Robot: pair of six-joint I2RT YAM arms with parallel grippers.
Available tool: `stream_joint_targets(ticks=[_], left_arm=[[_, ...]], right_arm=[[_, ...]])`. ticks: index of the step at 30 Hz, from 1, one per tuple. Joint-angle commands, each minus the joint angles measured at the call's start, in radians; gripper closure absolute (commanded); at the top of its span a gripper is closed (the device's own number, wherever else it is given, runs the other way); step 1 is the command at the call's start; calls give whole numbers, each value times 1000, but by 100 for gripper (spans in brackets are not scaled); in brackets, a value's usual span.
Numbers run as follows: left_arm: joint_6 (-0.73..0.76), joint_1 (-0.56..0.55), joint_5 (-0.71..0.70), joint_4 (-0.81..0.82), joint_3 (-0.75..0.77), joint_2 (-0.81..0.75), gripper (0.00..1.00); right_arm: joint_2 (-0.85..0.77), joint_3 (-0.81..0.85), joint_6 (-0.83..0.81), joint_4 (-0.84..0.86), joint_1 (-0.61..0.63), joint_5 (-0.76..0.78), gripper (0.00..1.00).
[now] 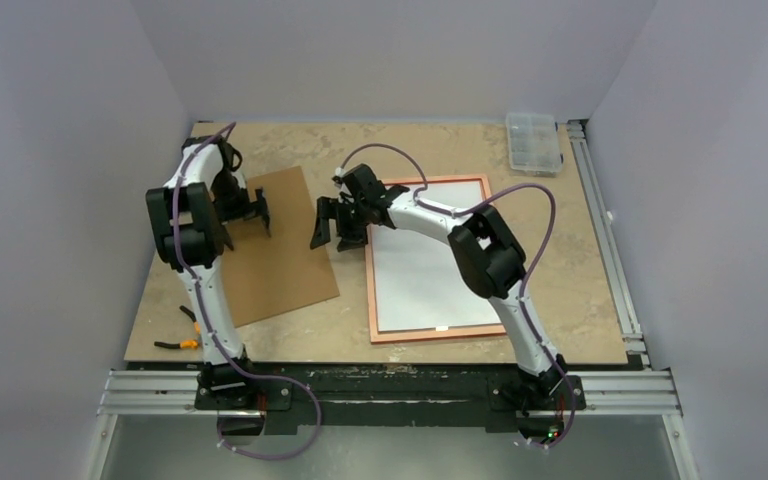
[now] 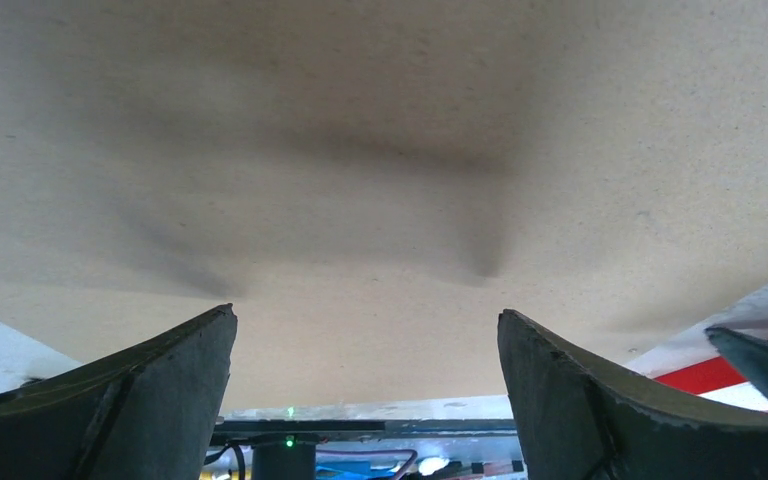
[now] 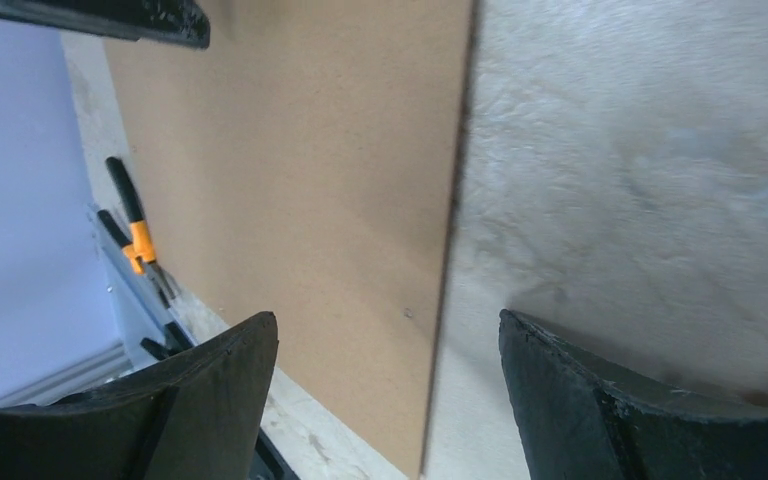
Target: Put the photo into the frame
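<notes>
The frame (image 1: 438, 333) lies flat right of centre, copper-brown back up. Inside its edges lies the photo (image 1: 425, 280), plain white back up. My right gripper (image 1: 337, 232) hovers open just left of the frame's far left corner, above the gap beside the brown backing board (image 1: 280, 255). In the right wrist view the board's edge (image 3: 450, 250) runs between the open right gripper (image 3: 390, 320). My left gripper (image 1: 257, 210) is open above the board's far part; the board (image 2: 380, 150) fills the left wrist view beyond the empty left gripper (image 2: 365, 315). A red strip of the frame (image 2: 700, 377) shows at the right.
Orange-handled pliers (image 1: 182, 342) lie at the table's near left corner, also visible as pliers (image 3: 135, 235) in the right wrist view. A clear plastic box (image 1: 533, 142) sits at the far right. Aluminium rails run along the near and right edges.
</notes>
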Motion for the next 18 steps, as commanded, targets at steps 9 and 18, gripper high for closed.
stream_joint_targets(ticks=[9,18], left_arm=[[-10,-64,75,153,-195,-290,0],[-191,-62,6,288,-442,-920,0]], right_arm=[[-171,-30,-287,-119,61,155,20],[-114,43,-385,-107,217,202,35]])
